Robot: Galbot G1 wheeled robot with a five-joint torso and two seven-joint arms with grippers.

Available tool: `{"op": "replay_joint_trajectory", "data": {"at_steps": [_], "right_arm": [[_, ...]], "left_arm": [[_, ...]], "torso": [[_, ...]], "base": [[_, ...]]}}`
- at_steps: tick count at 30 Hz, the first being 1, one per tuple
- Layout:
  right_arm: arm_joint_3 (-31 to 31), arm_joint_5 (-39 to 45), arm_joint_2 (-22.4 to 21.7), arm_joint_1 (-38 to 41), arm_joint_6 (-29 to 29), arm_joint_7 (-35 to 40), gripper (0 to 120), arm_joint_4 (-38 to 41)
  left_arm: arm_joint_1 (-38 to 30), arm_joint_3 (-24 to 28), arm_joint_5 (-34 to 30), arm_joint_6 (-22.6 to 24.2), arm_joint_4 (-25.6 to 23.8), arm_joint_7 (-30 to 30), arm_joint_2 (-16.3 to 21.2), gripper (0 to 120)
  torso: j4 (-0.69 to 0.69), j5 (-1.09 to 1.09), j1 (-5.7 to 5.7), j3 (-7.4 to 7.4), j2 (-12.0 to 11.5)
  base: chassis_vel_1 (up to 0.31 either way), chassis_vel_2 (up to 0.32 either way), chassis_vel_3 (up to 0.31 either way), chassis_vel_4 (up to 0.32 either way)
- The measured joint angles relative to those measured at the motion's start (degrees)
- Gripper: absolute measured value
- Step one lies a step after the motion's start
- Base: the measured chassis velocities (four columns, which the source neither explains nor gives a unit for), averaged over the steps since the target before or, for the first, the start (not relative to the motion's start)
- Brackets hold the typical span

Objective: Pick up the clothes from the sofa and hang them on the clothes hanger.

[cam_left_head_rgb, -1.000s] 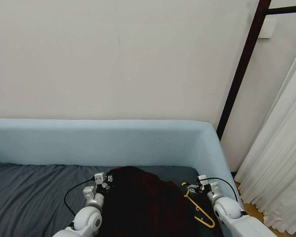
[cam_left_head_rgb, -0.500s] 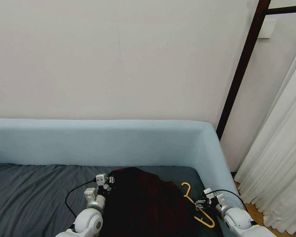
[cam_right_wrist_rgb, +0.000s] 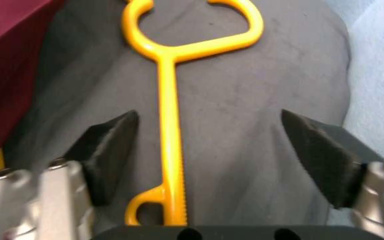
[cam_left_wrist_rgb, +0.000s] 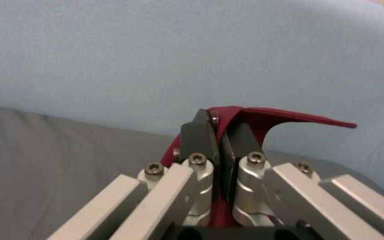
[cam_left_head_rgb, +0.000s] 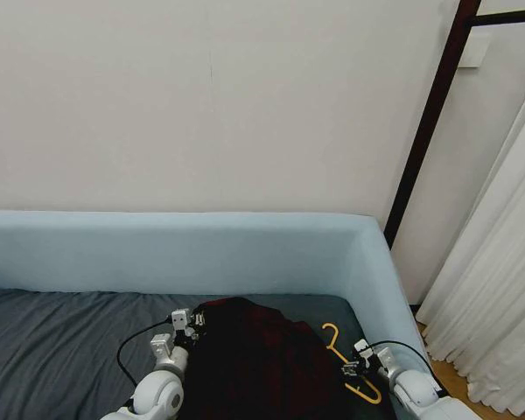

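A dark red garment (cam_left_head_rgb: 254,359) lies bunched on the sofa's dark grey seat (cam_left_head_rgb: 61,341). My left gripper (cam_left_head_rgb: 195,319) is at the garment's far left corner, and in the left wrist view its fingers (cam_left_wrist_rgb: 198,140) are shut on a fold of the red cloth (cam_left_wrist_rgb: 278,116). Right of the garment lies a yellow hanger (cam_left_head_rgb: 346,359), hook toward the sofa back. My right gripper (cam_left_head_rgb: 354,366) hovers over it. In the right wrist view that gripper (cam_right_wrist_rgb: 215,155) stands open, its pads on either side of the hanger's straight bar (cam_right_wrist_rgb: 168,100) without touching it.
The pale blue sofa back (cam_left_head_rgb: 201,249) rises behind the seat, and its arm (cam_left_head_rgb: 381,280) borders the right side. A dark wooden rack post (cam_left_head_rgb: 429,122) stands right of the sofa. White curtains (cam_left_head_rgb: 499,306) hang at the far right.
My right gripper has drawn back from the hanger's hook toward me, along the hanger's length. The left gripper has stayed shut on the garment corner, nearly still.
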Motion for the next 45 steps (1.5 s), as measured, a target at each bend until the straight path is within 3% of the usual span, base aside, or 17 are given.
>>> {"op": "replay_joint_trajectory", "data": {"at_steps": [6,8,11,15,21,30,35,45], "right_arm": [[-0.8,-3.47,0.44,0.56,2.3,-0.75,60,-1.56],[-0.82,-3.52,0.45,0.57,2.34,-0.77,60,-1.59],[-0.95,-3.72,0.51,0.7,2.56,-0.9,49,-1.78],[-1.49,-3.98,0.66,1.18,2.92,-1.48,24,-2.26],[-2.39,-3.85,0.62,1.78,3.28,-5.06,5,-3.01],[-2.17,-2.27,-0.18,1.09,3.38,-5.1,5,-2.19],[-1.14,-2.66,-1.13,0.61,3.38,0.52,5,-0.02],[2.44,-23.09,-3.33,0.07,8.76,18.06,5,5.69]], "left_arm": [[-0.18,0.01,0.0,0.13,0.25,0.02,0.0,0],[-0.18,0.01,0.0,0.14,0.25,0.02,0.0,0],[-0.18,0.01,0.0,0.16,0.25,0.02,0.0,0],[-0.1,0.02,0.0,0.21,0.11,0.02,0.11,0],[0.06,0.06,0.0,0.28,-0.3,0.02,0.55,0],[0.22,0.26,-0.01,0.36,-0.54,0.16,0.71,0],[0.22,0.48,-0.01,0.36,-0.84,0.18,0.76,0],[0.38,0.63,-0.37,0.37,-3.68,0.12,2.52,0]], "torso": [[0.0,-0.01,0.0,0.0,0.0],[0.0,-0.01,0.0,0.0,0.0],[0.0,-0.01,0.0,0.0,0.0],[-0.01,-0.01,0.0,0.0,0.0],[0.01,-0.01,0.0,0.0,0.0],[0.01,0.01,0.0,0.01,-0.01],[-0.01,0.01,0.01,0.01,-0.01],[0.03,0.04,0.01,0.01,-0.01]], "base": [[0.0,0.0,0.0,0.0],[0.0,0.0,0.0,0.0],[0.0,0.0,0.0,0.0],[0.0,0.0,0.0,0.0],[0.0,0.0,0.0,0.0],[0.0,0.0,0.0,0.0],[0.0,0.0,0.0,0.0],[0.0,0.0,0.0,0.0]]}}
